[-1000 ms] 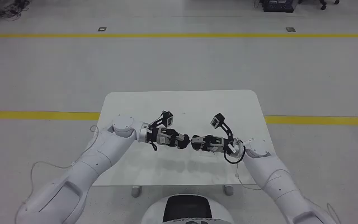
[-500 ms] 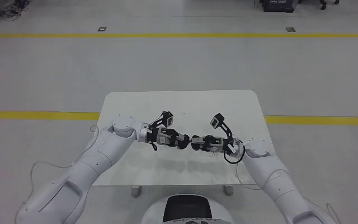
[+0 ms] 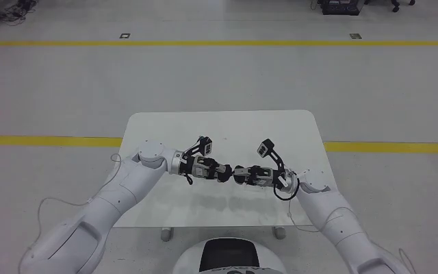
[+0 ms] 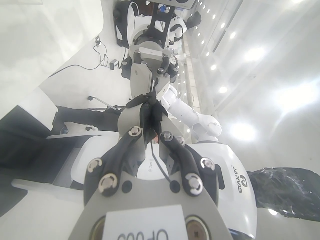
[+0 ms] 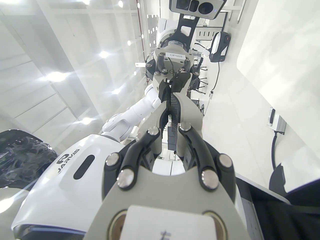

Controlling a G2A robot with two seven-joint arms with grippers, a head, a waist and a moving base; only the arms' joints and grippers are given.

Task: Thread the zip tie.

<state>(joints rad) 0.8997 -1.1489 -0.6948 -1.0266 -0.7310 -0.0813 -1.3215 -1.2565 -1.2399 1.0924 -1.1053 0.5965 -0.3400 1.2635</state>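
Over the near half of the white table (image 3: pixel 164 130), the left gripper (image 3: pixel 225 172) is held level, its fingers clamped together on the black zip tie (image 4: pixel 155 159), whose thin tail runs back toward the palm. Meeting it tip to tip at the table's middle, the right gripper (image 3: pixel 241 173) is likewise pinched closed on a thin black strip, apparently the same tie's other end.
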